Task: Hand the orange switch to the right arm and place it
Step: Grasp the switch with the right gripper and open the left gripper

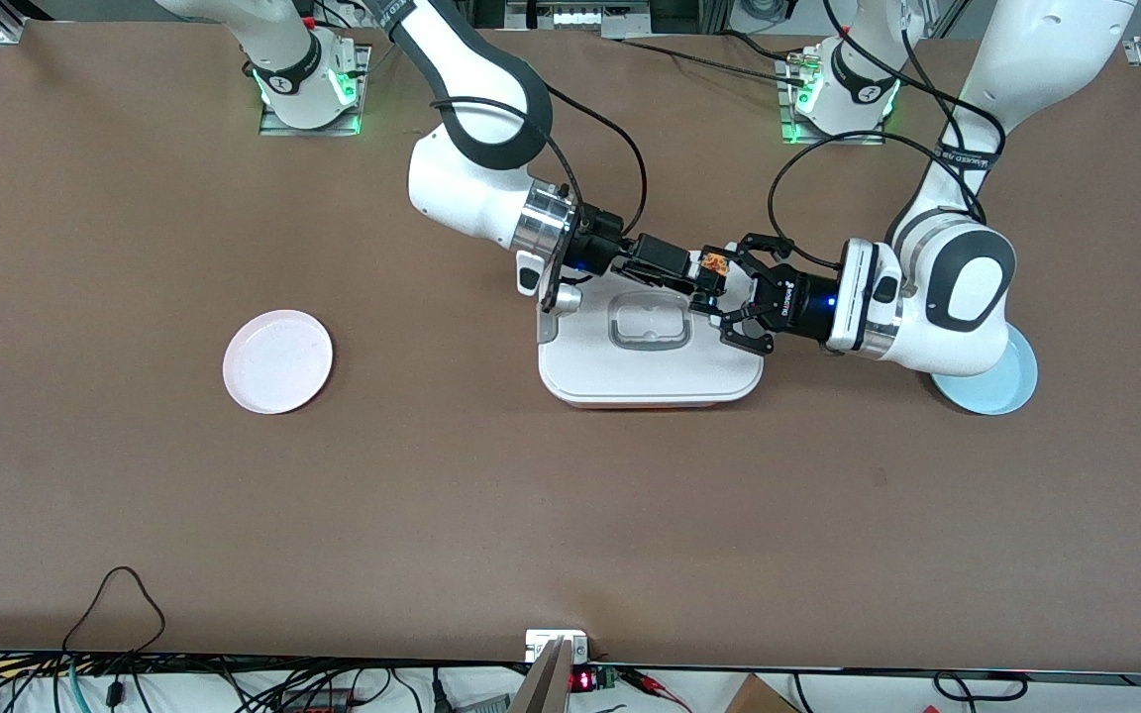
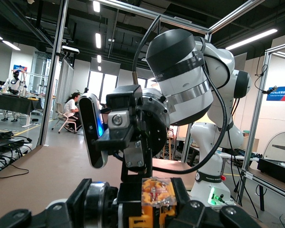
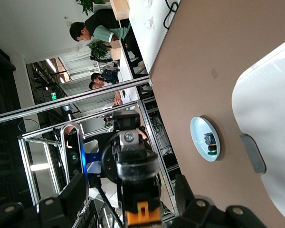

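Mid-handover over white lidded box (image 1: 650, 371): orange switch (image 1: 715, 263) apparently pinched by left gripper (image 1: 729, 297); right gripper (image 1: 694, 280) at its 3 o'clock, grip unclear. Confirm right's hold before releasing left.

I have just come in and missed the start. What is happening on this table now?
The two arms meet above the white lidded container for a handover. The orange switch sits between the left gripper and the right gripper; the left one grips it. The pink plate and the blue plate lie toward opposite ends.

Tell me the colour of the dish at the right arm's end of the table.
Pale blue; the dish shows best in the front view.
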### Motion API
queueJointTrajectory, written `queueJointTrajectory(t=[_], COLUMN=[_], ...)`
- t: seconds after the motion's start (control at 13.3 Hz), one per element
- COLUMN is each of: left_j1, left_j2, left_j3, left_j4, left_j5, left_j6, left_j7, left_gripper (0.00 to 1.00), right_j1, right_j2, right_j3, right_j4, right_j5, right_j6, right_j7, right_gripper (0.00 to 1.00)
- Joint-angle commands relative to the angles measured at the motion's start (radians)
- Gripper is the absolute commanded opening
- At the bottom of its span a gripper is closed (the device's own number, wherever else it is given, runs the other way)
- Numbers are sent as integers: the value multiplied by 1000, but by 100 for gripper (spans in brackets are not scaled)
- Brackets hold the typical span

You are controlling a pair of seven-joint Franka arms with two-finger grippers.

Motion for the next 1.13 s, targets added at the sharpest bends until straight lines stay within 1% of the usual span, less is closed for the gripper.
queueJointTrajectory(t=[0.0, 0.15, 0.38, 0.6, 0.68, 0.75, 0.83, 0.9, 1.05], left_j1=[-19, -19, -19, -19, -19, -19, -18, -13, -11], left_j2=[-12, -12, -12, -12, -13, -14, -14, -14, -15], left_j3=[8, 8, 8, 8, 8, 10, 10, 11, 11], left_j4=[-18, -20, -20, -21, -21, -20, -20, -21, -21], left_j5=[-42, -42, -42, -42, -42, -40, -42, -42, -42], left_j6=[-4, -4, -4, -4, -4, -4, -2, 1, 1], left_j7=[31, 31, 31, 33, 34, 31, 31, 33, 33], left_gripper=[0, 0, 0, 0, 5, 33, 80, 100, 100], right_j1=[10, 11, 11, 13, 11, 11, 10, 8, -4], right_j2=[36, 36, 35, 33, 33, 33, 32, 32, 30], right_j3=[-7, -8, -8, -8, -8, -10, -10, -11, -13], right_j4=[59, 59, 59, 59, 59, 59, 59, 59, 59], right_j5=[20, 20, 17, 12, 11, 8, 6, 6, 6], right_j6=[20, 21, 21, 21, 20, 20, 20, 18, 15], right_j7=[3, 1, -6, -13, -14, -14, -14, -14, -14], right_gripper=[67, 52, 25, 3, 0, 0, 0, 0, 0])
